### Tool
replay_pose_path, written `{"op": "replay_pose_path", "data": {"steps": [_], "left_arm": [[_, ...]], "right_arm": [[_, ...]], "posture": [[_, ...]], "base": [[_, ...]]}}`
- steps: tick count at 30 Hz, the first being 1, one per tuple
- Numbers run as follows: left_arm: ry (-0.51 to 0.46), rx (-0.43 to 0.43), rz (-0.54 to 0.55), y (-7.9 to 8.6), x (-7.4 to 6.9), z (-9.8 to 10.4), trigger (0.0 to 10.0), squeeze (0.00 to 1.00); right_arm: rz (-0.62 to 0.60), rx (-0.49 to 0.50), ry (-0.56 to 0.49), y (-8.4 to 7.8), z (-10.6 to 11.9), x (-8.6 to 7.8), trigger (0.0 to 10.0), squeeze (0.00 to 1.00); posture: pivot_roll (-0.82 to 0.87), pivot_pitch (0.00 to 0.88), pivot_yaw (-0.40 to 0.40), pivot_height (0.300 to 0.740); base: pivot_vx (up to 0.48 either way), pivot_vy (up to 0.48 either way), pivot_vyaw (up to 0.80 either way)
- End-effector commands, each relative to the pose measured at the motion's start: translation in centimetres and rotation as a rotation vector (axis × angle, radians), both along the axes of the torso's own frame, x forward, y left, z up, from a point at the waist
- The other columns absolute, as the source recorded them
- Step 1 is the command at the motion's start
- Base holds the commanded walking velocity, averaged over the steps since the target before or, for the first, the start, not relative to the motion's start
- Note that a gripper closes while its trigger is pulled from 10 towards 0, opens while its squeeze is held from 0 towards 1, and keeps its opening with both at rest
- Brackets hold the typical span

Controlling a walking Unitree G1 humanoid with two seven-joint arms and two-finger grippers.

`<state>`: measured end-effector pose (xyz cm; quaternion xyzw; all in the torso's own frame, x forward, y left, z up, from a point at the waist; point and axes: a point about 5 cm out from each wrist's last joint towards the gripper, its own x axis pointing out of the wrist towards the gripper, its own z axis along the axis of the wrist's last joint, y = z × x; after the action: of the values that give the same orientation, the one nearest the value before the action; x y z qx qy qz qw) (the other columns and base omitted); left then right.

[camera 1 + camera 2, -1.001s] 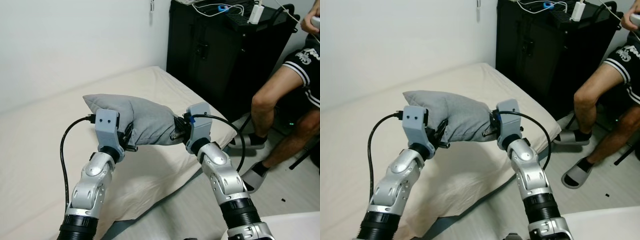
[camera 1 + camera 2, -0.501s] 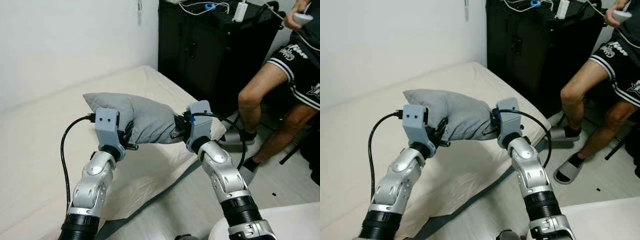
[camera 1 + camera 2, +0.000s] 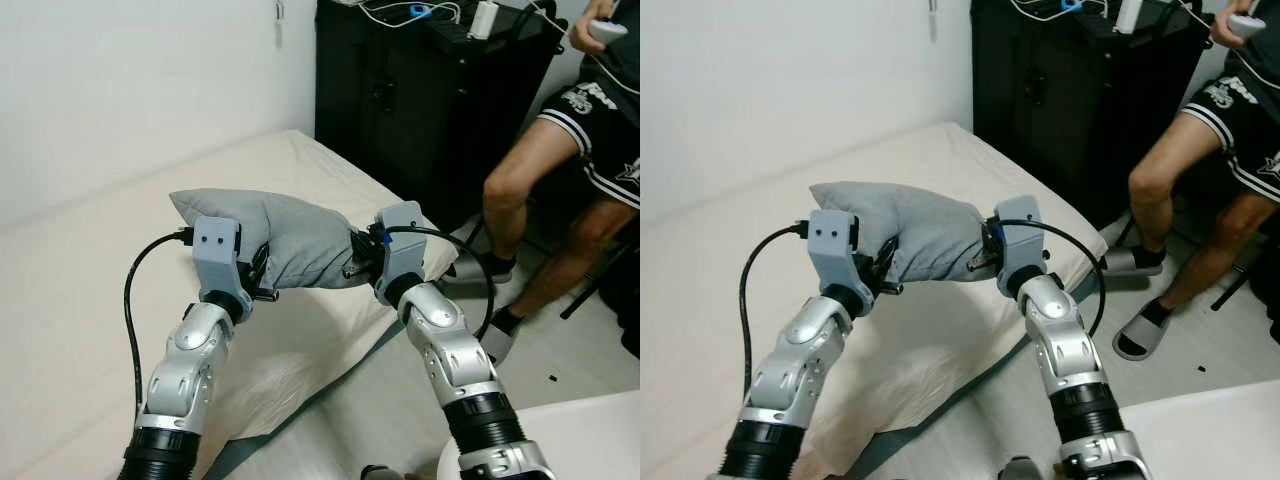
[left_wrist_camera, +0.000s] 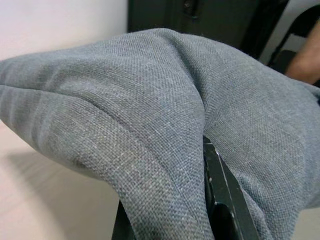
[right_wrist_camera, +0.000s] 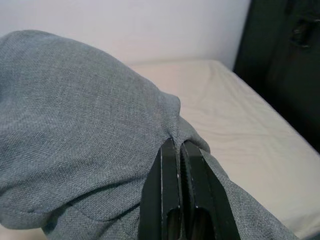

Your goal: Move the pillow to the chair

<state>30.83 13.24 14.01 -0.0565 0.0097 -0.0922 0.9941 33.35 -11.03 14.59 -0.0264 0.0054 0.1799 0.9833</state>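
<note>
Still carrying grey fabric pillow (image 3: 290,238) above cream bed (image 3: 90,270): my left gripper (image 3: 258,280) and right gripper (image 3: 356,262) clamped on its ends. View swings slightly; chair not yet sighted.

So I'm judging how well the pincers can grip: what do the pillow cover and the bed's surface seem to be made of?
The pillow looks like grey woven fabric, matte, with a visible coarse weave; it bunches into folds where the left pincer and right pincer pinch it. The bed seems covered in a smooth cream sheet, likely cotton or similar, with soft wrinkles near its edge.
</note>
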Motion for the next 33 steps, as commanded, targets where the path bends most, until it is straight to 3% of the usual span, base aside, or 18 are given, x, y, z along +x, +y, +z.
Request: {"op": "replay_pose_path", "data": {"steps": [1,11,19,33], "left_arm": [[-0.031,0.012,0.070,1.41,0.00,0.62,10.0,0.00],[-0.033,0.001,0.069,1.30,-0.05,0.70,10.0,0.00],[-0.022,-0.003,0.075,1.38,-0.03,0.68,10.0,0.00],[-0.017,0.002,0.083,1.53,-0.01,0.52,10.0,0.00]], "right_arm": [[-0.055,0.011,-0.026,-1.14,0.55,0.12,10.0,0.00],[-0.050,0.010,-0.027,-1.13,0.58,0.17,10.0,0.00],[-0.049,0.009,-0.028,-1.09,0.66,0.26,10.0,0.00],[-0.049,0.009,-0.020,-1.13,0.57,0.25,10.0,0.00]], "posture": [[0.00,0.100,0.002,0.740],[0.00,0.093,-0.002,0.740],[0.00,0.100,-0.003,0.740],[0.00,0.106,-0.004,0.740]], "base": [[0.000,0.000,0.00],[0.000,0.000,0.00],[0.000,-0.445,0.00],[0.000,0.000,0.00]]}}
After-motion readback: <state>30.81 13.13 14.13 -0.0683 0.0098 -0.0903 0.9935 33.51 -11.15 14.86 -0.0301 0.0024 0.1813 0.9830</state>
